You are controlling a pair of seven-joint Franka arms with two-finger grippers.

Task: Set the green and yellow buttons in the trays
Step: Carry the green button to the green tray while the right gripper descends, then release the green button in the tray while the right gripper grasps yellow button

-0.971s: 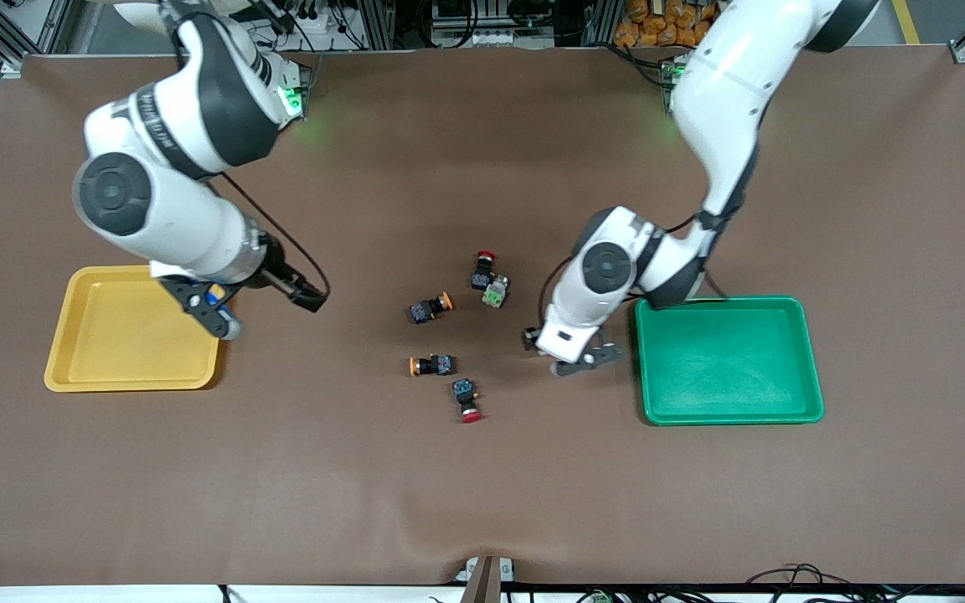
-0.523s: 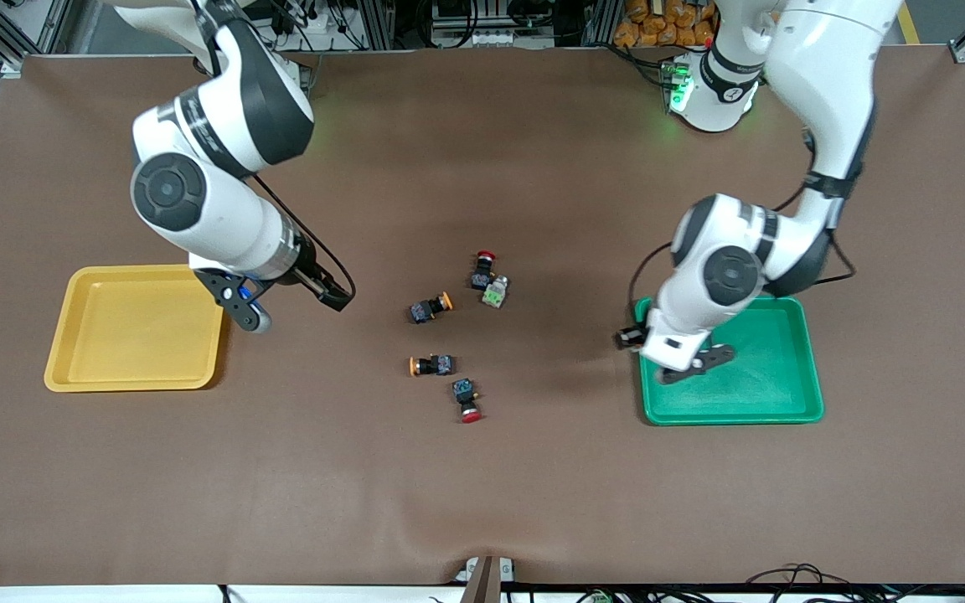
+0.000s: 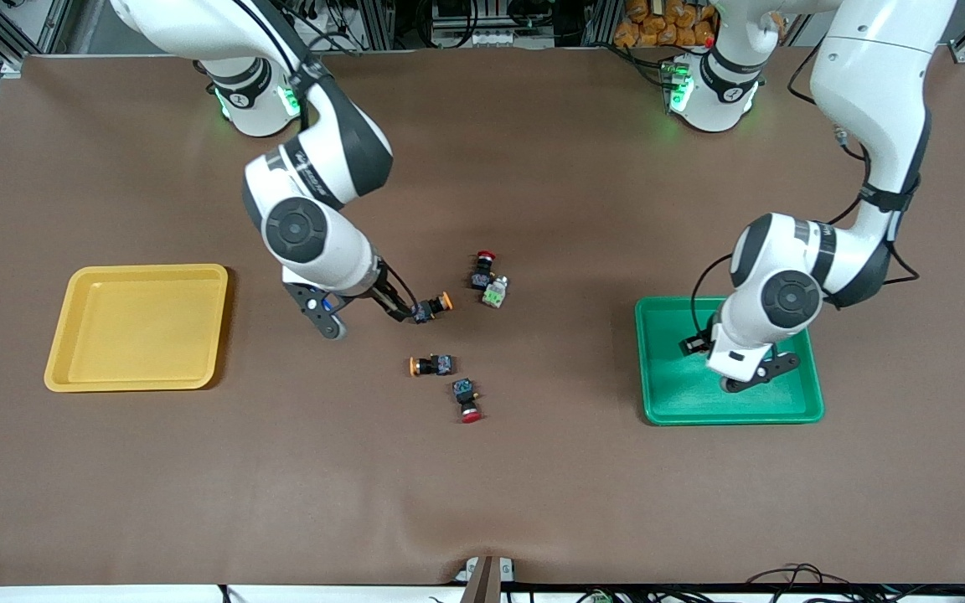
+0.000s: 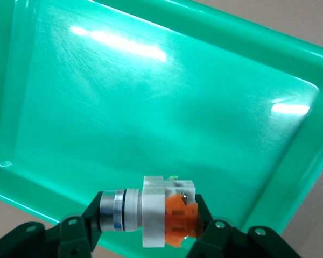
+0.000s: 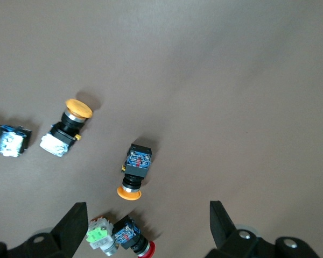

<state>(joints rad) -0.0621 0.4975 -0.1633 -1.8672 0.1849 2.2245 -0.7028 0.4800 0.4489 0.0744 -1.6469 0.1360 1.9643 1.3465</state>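
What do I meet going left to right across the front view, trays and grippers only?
yellow tray → right gripper → green tray → left gripper, over the green tray.

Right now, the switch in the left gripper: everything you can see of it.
The switch has a pale grey-white plastic body, an orange block at one end and a silvery ringed collar at the other. It lies sideways, clamped between the fingers of the left gripper, which press on its two ends. It hangs in the air over the green tray, inside the rim, touching nothing but the fingers. A speck of green shows on the top edge of the body. The tray below it holds nothing else in the left wrist view.
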